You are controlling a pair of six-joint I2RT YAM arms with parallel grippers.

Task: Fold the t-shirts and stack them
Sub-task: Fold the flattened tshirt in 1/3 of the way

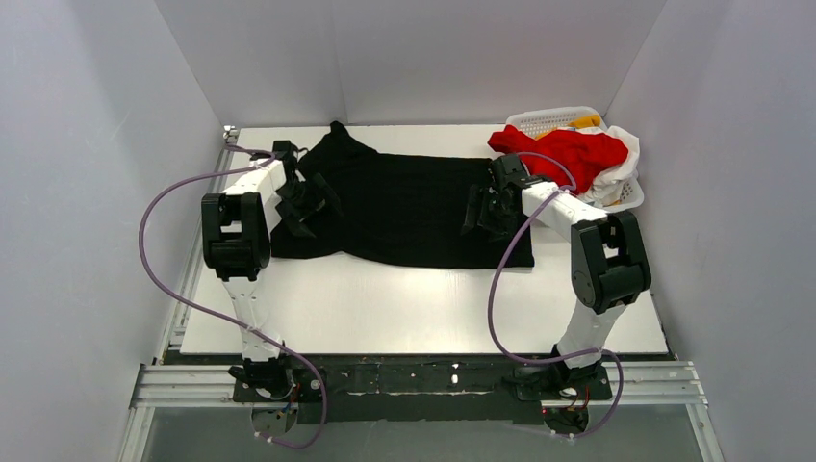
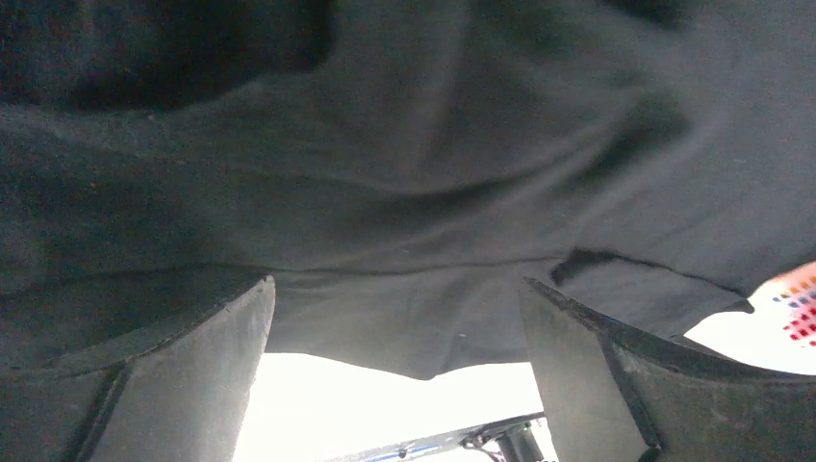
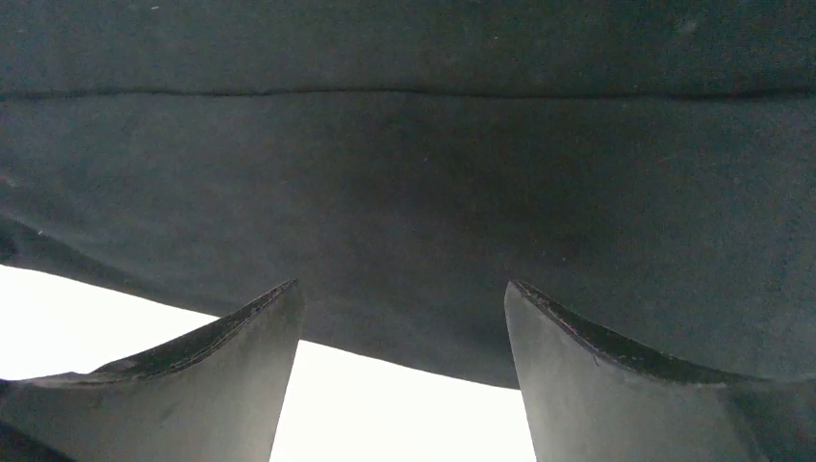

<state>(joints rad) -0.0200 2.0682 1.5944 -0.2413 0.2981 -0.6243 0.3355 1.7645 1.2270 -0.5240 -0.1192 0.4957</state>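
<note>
Left end effector [image 1: 303, 204] at black t-shirt [image 1: 404, 207] left edge, jaws spread wide; right end effector [image 1: 484, 210] at right part, jaws spread.

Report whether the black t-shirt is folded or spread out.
Spread out. The black t-shirt lies wide and flat across the table, only rumpled near the left gripper; no neat fold shows.

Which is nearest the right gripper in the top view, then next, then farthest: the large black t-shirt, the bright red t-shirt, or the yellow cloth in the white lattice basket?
From the right gripper:
1. Large black t-shirt: directly under it, spread flat.
2. Bright red t-shirt: back right, draped over the basket.
3. Yellow cloth: farthest back, inside the basket.
</note>
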